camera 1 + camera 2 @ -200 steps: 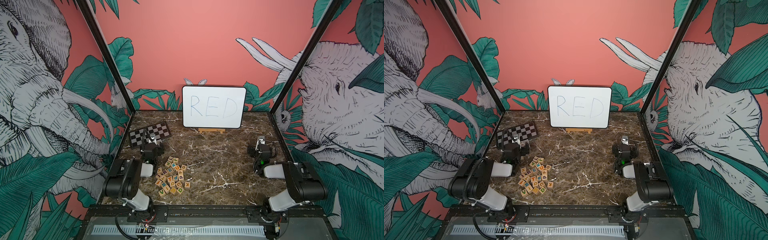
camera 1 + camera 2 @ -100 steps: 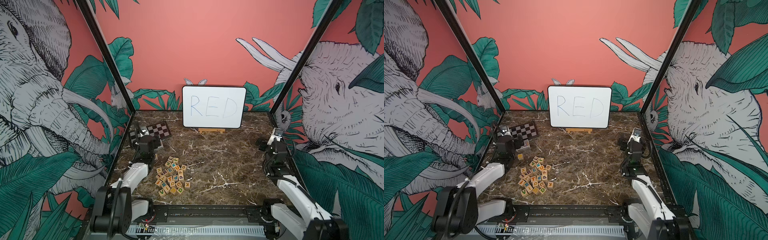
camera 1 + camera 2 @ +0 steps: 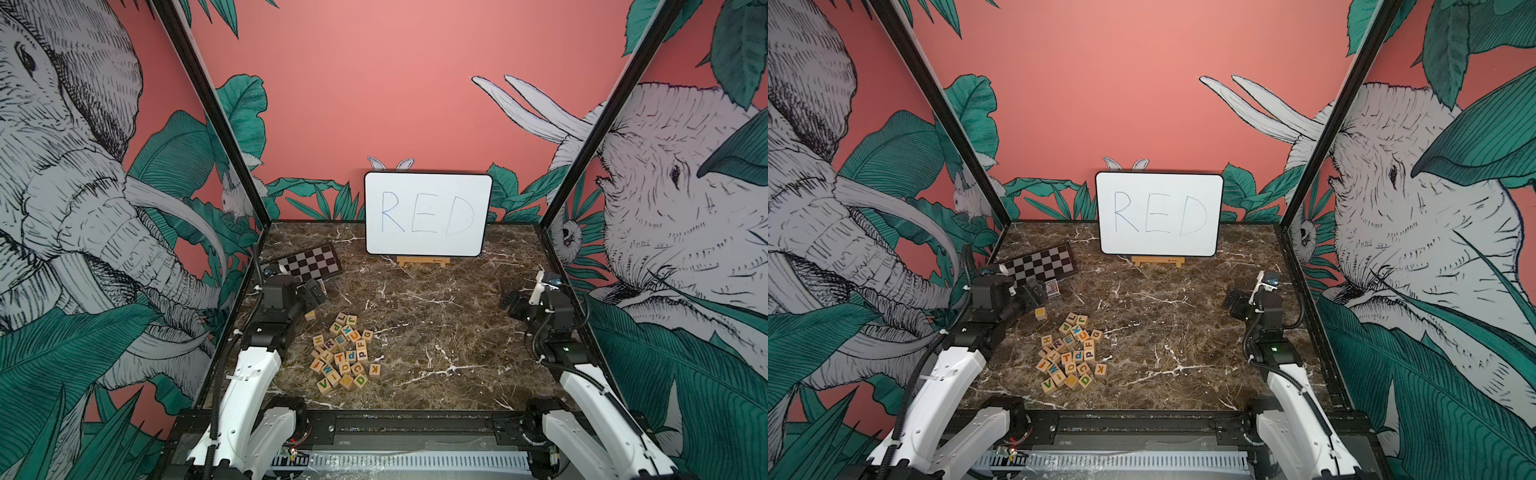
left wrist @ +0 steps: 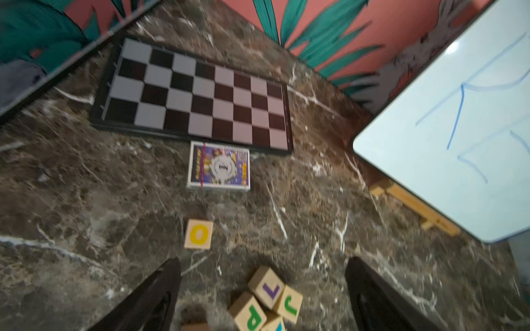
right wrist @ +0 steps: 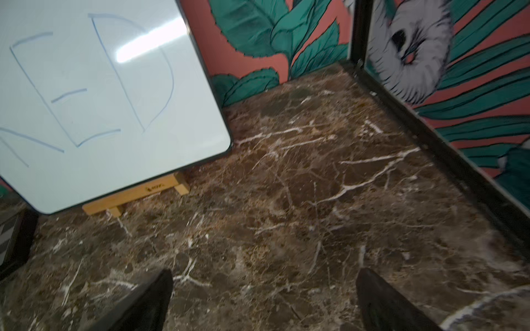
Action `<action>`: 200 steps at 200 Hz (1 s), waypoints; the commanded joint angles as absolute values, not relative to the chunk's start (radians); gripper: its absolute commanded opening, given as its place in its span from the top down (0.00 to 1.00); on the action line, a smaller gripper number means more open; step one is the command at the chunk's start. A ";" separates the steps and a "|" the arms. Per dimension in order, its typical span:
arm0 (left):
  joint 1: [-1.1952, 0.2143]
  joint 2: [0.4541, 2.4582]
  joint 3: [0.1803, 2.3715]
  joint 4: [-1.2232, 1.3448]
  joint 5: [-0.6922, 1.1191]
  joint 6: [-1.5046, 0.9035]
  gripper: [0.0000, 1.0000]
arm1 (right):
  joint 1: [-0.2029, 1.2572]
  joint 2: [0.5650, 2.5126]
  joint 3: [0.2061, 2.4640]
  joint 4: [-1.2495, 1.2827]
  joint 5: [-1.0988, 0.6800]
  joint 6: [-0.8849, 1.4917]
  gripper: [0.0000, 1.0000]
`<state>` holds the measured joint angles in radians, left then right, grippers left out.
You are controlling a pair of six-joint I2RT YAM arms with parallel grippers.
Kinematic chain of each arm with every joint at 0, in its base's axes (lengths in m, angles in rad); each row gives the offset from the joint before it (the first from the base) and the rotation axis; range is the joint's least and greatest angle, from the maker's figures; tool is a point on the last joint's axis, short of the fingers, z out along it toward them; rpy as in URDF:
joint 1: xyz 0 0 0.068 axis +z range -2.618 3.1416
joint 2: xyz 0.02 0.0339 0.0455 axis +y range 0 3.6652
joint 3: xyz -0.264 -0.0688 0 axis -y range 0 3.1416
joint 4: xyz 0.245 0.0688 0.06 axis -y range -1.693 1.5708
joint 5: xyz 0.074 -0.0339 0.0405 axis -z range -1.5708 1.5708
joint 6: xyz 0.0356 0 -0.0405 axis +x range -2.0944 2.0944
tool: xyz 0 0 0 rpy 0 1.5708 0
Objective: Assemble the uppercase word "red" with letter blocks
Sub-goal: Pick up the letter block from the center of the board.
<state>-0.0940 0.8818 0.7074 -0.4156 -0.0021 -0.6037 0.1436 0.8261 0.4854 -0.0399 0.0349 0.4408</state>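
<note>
Marble, brown with white veins, forms the table (image 3: pixel 436 324). The letter blocks (image 3: pixel 343 353) lie on it in one loose heap, nearer the left arm than the right. Within the heap the R block (image 3: pixel 330 343) and E block (image 3: pixel 340 340) sit side by side, askew. The green D block (image 3: pixel 360 379) lies at the heap's near edge, apart from them, so no word is lined up.

A lone O block (image 4: pixel 198 234) stands clear of the heap, between it and a small printed box (image 4: pixel 219 166) whose artwork is too blurred to read. The left pincer (image 4: pixel 262 262) points down toward the heap's far end, jaws wide and empty. Its fingers run off the frame edge, as do the nearest blocks.

In both top views the left arm hides a corner of the checkered board (image 3: pixel 311 266). The right pincer (image 5: pixel 265 272) hangs over bare marble, wide and empty. At the back the whiteboard (image 3: pixel 428 214) rests on its wooden stand (image 3: pixel 423 261); the right wrist view shows only part of it.
</note>
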 commanded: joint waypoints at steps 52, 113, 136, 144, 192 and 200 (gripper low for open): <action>-0.241 0.943 0.830 -0.775 -0.036 -0.664 0.15 | 0.508 1.008 0.531 0.074 0.002 0.373 0.01; -0.255 0.948 0.815 -0.839 -0.036 -0.767 0.24 | 0.633 1.163 0.486 0.340 -0.003 0.243 0.08; -0.256 0.961 0.813 -0.837 -0.014 -0.767 0.24 | 0.673 1.177 0.475 0.365 -0.003 0.211 0.09; -0.256 0.963 0.804 -0.820 0.012 -0.768 0.24 | 0.675 1.177 0.463 0.381 -0.015 0.209 0.09; -0.262 0.949 0.754 -0.841 0.059 -0.782 0.27 | 0.679 1.191 0.450 0.375 -0.026 0.214 0.13; -0.265 0.935 0.747 -0.842 0.061 -0.787 0.31 | 0.680 1.189 0.449 0.365 -0.021 0.218 0.14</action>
